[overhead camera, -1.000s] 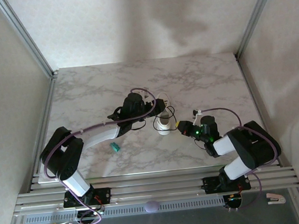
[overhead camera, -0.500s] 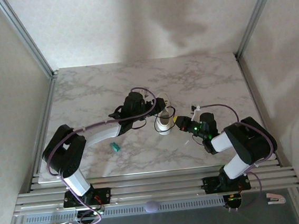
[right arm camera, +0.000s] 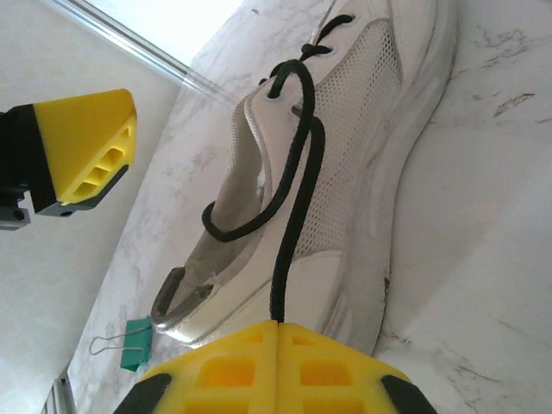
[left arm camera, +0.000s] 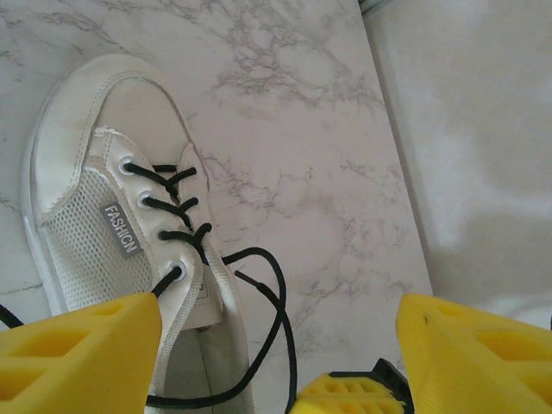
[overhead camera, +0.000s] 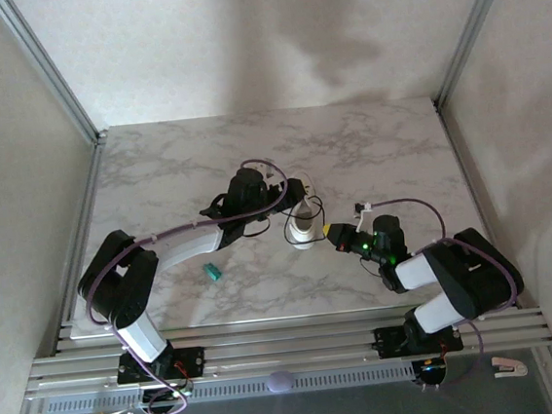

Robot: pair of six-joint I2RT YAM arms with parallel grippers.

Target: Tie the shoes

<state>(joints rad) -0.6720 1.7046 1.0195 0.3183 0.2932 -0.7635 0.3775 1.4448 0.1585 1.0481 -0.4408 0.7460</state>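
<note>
The white sneaker [overhead camera: 302,222] lies mid-table, toe pointing away. In the left wrist view the sneaker [left arm camera: 86,198] sits at lower left, its black lace [left arm camera: 280,302] looping onto the marble. My left gripper [overhead camera: 280,200] hovers over the shoe's far left side; in its own view the left gripper [left arm camera: 280,341] is open, with nothing between its yellow fingers [left arm camera: 82,345]. My right gripper [overhead camera: 335,233] is just right of the heel. Its own view shows the right gripper [right arm camera: 280,332] shut on a taut black lace [right arm camera: 297,198] running up to the sneaker [right arm camera: 362,172].
A small teal binder clip [overhead camera: 211,271] lies on the marble left of the shoe, and the clip [right arm camera: 134,345] also appears beyond the heel. Metal frame posts and white walls border the table [overhead camera: 388,147].
The right gripper edged toward the shoe's heel, then drew back slightly to the right, still holding the lace. The left arm has barely shifted.
</note>
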